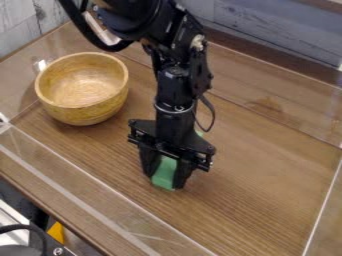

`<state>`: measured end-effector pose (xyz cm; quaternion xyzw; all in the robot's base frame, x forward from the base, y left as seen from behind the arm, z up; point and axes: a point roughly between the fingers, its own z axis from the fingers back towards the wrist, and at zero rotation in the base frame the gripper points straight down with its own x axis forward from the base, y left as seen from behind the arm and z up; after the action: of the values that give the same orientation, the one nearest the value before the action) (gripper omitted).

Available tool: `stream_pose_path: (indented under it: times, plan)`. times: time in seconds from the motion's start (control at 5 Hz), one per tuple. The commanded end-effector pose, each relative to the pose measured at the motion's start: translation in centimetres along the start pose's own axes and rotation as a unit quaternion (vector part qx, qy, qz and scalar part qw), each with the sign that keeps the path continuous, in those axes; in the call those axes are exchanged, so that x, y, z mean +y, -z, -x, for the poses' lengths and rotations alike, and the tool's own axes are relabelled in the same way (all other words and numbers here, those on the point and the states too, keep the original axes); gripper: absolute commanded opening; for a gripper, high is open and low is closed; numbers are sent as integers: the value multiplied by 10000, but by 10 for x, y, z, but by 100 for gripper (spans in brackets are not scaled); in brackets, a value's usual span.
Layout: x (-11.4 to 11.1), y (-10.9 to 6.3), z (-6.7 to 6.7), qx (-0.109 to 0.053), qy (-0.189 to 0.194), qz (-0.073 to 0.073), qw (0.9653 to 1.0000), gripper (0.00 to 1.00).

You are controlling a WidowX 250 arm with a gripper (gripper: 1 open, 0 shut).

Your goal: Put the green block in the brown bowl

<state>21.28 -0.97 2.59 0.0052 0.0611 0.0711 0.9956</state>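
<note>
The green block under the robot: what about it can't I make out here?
- Green block, camera view: its upper part and sides are covered by the dark fingers.
- Its underside: hidden, so I can't tell whether it touches the table.
- Where the fingers meet it: too small and dark to make out.
</note>
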Motion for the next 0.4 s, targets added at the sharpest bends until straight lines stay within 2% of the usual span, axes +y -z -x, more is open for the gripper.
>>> stream_pose_path:
  times: [0.0,0.2]
  plan:
    - [0,-9,-5,-135,10,34,9999,0]
    - [0,-10,-4,-121,9,40,9999,0]
